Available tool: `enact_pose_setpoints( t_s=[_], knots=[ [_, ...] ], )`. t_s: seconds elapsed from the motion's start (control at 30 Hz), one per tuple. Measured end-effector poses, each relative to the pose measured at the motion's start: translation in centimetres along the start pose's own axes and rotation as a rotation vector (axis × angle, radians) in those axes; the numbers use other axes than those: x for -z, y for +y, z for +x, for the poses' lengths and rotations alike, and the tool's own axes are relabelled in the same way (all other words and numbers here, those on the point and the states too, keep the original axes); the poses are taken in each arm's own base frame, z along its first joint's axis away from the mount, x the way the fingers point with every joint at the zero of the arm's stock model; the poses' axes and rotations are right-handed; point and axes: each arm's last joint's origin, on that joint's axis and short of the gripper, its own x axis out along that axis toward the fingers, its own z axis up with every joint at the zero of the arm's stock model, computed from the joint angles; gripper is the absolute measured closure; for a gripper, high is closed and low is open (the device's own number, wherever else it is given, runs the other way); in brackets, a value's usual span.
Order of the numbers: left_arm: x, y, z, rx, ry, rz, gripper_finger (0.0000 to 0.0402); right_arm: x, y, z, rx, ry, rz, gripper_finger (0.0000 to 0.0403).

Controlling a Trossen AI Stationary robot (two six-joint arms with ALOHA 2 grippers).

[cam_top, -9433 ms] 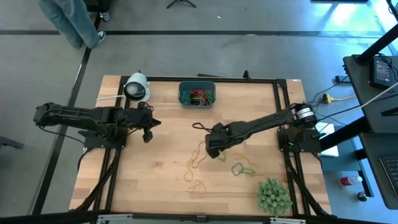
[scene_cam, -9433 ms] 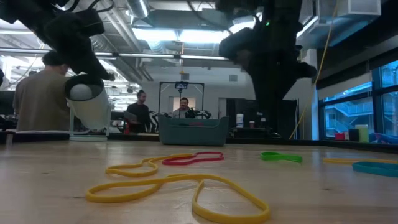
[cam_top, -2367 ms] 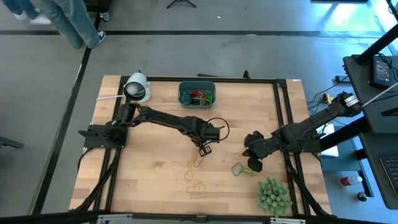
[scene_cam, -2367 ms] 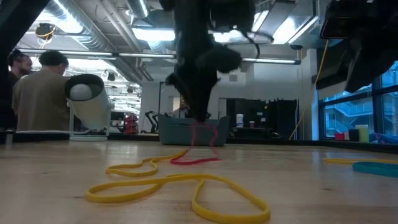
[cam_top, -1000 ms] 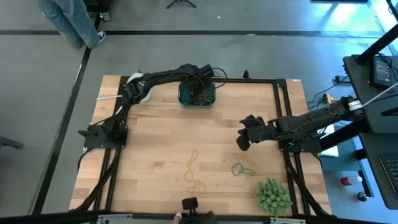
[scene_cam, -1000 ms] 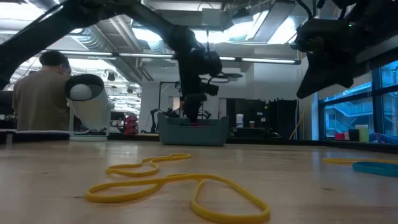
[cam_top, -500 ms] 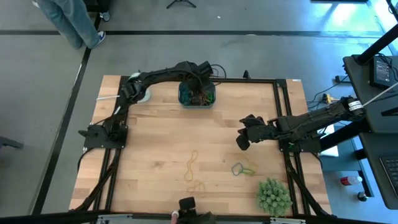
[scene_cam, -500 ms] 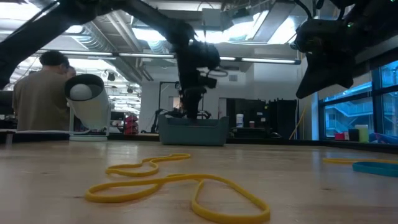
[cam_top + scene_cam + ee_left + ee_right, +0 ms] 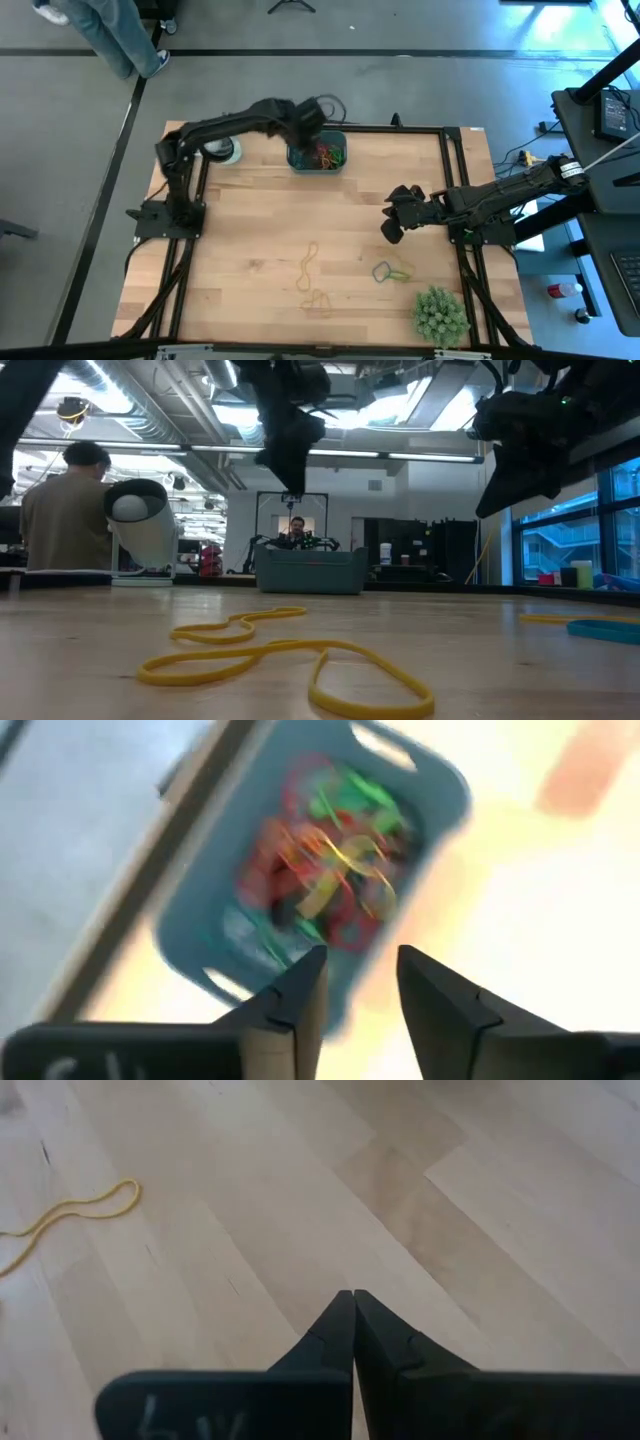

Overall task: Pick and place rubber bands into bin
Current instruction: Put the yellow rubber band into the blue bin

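Rubber bands (image 9: 325,870), red, green, yellow, tangled inside teal bin (image 9: 200,900).

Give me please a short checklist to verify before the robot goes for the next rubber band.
1. Left gripper open and empty, above the bin: ok.
2. Dropped bands lie inside the bin, none seen hanging over its rim: ok.
3. Right gripper shut, holding nothing, above bare wood: ok.
4. Loose rubber bands remain on the table: ok, work is left.
5. Right arm clear of the yellow bands: ok.
6. Green plant apart from the bands: ok.
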Motion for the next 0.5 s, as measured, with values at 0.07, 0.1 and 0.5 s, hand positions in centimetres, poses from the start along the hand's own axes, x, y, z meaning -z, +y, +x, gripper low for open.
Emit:
enact_pose_setpoints(
  t_s=[0.07, 0.1, 0.5],
  knots=[
    [1.7, -1.4, -0.1, 0.016, 0.02, -0.02, 0.0304, 0.0, 0.0, 0.0, 0.0, 0.0, -0.019, 0.0398],
    [2.7, -2.2, 0.0, 0.022, 0.028, -0.024, 0.0316, 0.0, 0.0, 0.0, 0.001, 0.001, -0.028, 0.0398],
    [15.0, -10.9, 0.2, 0.201, -0.028, -0.024, 0.0399, -0.1, 0.1, 0.0, -0.006, -0.008, -0.156, 0.0394]
  ],
)
